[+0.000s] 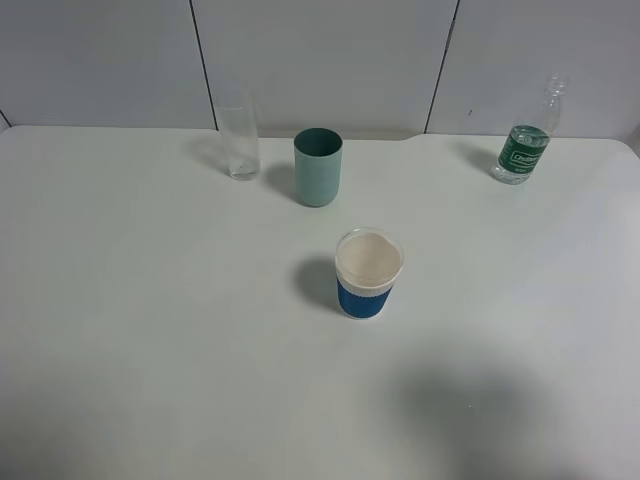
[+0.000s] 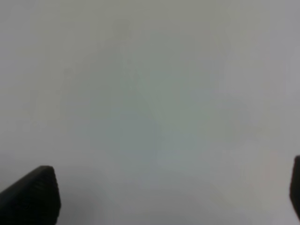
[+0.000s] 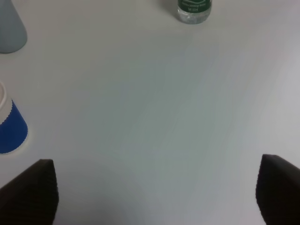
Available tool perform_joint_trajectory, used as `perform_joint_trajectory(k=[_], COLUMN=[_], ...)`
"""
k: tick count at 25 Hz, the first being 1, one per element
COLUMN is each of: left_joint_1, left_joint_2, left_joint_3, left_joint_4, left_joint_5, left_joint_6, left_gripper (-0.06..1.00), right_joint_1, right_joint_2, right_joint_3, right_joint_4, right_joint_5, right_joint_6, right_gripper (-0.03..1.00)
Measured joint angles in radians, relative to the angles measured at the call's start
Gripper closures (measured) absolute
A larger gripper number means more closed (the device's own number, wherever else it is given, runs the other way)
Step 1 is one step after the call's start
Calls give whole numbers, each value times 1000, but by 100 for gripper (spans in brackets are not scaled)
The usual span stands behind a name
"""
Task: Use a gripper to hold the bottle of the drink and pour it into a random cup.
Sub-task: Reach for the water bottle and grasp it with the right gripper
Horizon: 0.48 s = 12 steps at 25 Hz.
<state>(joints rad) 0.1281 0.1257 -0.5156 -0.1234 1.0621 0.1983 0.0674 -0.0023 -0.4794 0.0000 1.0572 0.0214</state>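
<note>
The drink bottle point(image 1: 524, 147), clear with a dark green label, stands upright at the table's back right. Its base shows in the right wrist view point(image 3: 194, 9). The white cup with a blue band point(image 1: 368, 273) stands near the middle of the table and shows in the right wrist view point(image 3: 9, 129) too. Neither gripper shows in the exterior high view. My right gripper point(image 3: 157, 197) is open and empty above bare table, between cup and bottle. My left gripper point(image 2: 173, 197) is open and empty over plain white table.
A teal-green tumbler point(image 1: 318, 167) and a tall clear glass point(image 1: 240, 140) stand at the back of the white table point(image 1: 150, 330). The tumbler's side shows in the right wrist view point(image 3: 10, 28). A shadow lies on the table's front right.
</note>
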Motion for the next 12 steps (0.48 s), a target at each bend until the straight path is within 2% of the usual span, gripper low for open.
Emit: perform_joint_trajectory(k=[12], left_joint_1=[0], left_joint_2=[0], left_joint_3=[0], left_joint_4=[0], left_joint_5=[0], left_joint_6=[0], left_gripper=[-5], right_joint_1=[0], right_joint_2=[0], right_joint_3=[0], right_joint_4=[0], right_joint_5=[0], right_joint_6=[0], right_gripper=[13])
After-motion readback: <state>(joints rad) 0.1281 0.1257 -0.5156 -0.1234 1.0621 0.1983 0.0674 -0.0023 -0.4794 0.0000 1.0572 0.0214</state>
